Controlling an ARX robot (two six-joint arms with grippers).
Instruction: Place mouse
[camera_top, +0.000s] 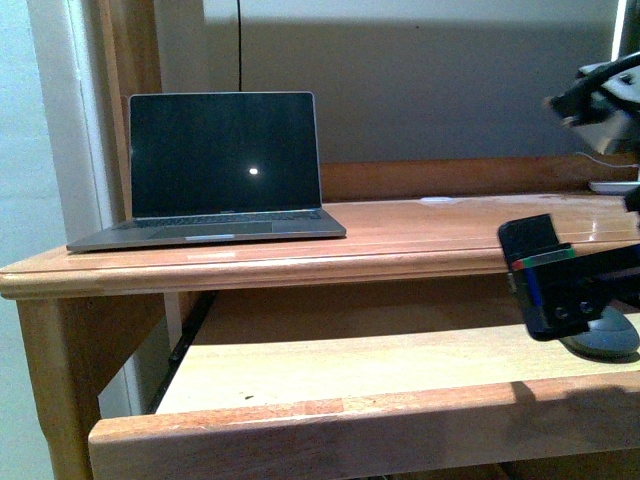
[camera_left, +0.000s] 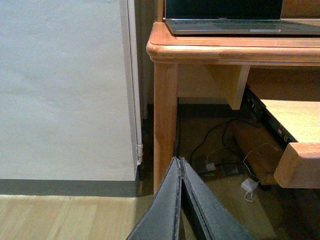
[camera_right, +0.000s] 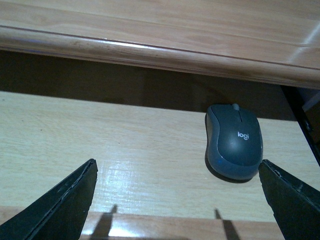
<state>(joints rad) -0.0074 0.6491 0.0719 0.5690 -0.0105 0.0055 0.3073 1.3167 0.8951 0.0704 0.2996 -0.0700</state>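
The dark grey mouse (camera_right: 235, 141) lies on the pull-out wooden shelf (camera_right: 100, 135) under the desk top, near the shelf's right side. In the front view only part of the mouse (camera_top: 605, 338) shows below my right arm. My right gripper (camera_right: 177, 192) is open and empty, jaws wide apart, just short of the mouse; the mouse sits close to one finger (camera_right: 290, 197). In the front view the right gripper (camera_top: 545, 280) hangs over the shelf at the far right. My left gripper (camera_left: 181, 162) is shut and empty, low beside the desk leg.
An open laptop (camera_top: 220, 170) stands on the desk top (camera_top: 420, 235) at the left. The desk top's front edge (camera_right: 150, 52) overhangs the shelf behind the mouse. A desk leg (camera_left: 165, 125), cables and a white charger (camera_left: 248, 186) are on the floor under the desk.
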